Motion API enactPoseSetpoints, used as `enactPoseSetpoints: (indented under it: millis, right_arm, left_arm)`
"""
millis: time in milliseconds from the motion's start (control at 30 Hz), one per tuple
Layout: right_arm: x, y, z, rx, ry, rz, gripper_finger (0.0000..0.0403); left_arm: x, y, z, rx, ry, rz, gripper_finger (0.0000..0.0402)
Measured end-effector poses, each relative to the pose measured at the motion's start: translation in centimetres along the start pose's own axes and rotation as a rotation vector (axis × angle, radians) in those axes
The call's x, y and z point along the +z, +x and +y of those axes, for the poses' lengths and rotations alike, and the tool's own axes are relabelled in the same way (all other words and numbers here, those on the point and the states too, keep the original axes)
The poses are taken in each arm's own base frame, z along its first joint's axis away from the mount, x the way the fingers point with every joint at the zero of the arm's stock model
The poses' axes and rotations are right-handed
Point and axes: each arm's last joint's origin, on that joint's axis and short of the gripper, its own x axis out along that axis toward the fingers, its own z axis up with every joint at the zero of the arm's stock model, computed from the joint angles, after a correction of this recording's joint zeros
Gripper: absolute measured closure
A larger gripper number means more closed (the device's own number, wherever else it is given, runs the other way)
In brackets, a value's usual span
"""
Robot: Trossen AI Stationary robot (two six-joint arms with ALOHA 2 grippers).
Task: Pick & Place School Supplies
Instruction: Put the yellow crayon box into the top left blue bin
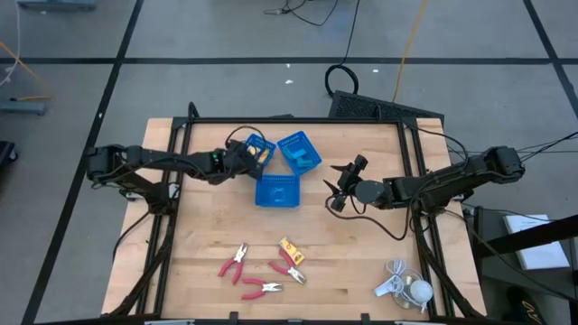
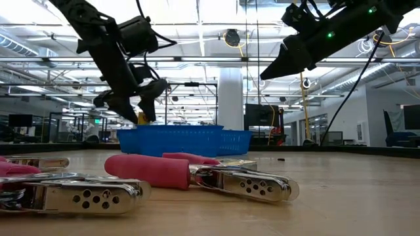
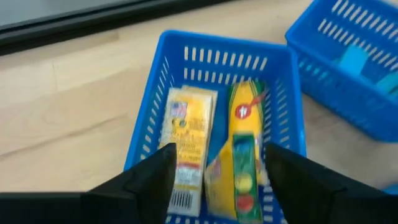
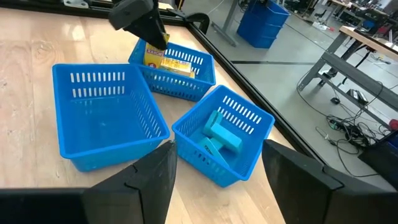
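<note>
The left gripper hung with fingers wide over the packets in their tray, long axes running between the fingers.

Three trays cluster near the table's far edge, at mid-width: the left tray holds packets, the far-right tray holds oblong pieces, and the third tray sits in front of both, touching them. Left gripper hangs over the left tray; right gripper is right of the trays, apart. Near the front edge: three pliers, one more packet among them. A corded gadget lies at the front-right corner.
</note>
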Motion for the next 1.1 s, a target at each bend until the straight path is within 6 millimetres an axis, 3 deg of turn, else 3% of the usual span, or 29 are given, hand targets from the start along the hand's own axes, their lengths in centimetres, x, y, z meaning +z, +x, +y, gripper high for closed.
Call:
enactPoseSetpoints:
  millis: [300, 567, 733, 867, 1100]
  right_arm:
    - [0.0, 0.0, 0.2, 0.063, 0.014, 0.002, 0.0177]
    - [0.0, 0.0, 0.2, 0.062, 0.012, 0.004, 0.0177]
    - [-0.1, 0.0, 0.2, 0.062, 0.006, 0.008, 0.0177]
    - [-0.1, 0.0, 0.2, 0.072, 0.006, 0.009, 0.0177]
    - [-0.1, 0.1, 0.1, 0.069, 0.009, 0.010, 0.0177]
  left_arm:
    - [2.1, 0.4, -0.4, -0.112, 0.040, -0.106, 0.0125]
    - [3.0, -2.8, 0.1, -0.249, 0.035, -0.085, 0.0136]
    - [1.7, -5.0, 1.1, -0.217, -0.023, 0.022, 0.0144]
    - [0.2, -6.0, 0.8, -0.207, -0.036, 0.104, 0.0146]
    - [-1.5, -5.5, -1.2, -0.212, -0.012, 0.087, 0.0147]
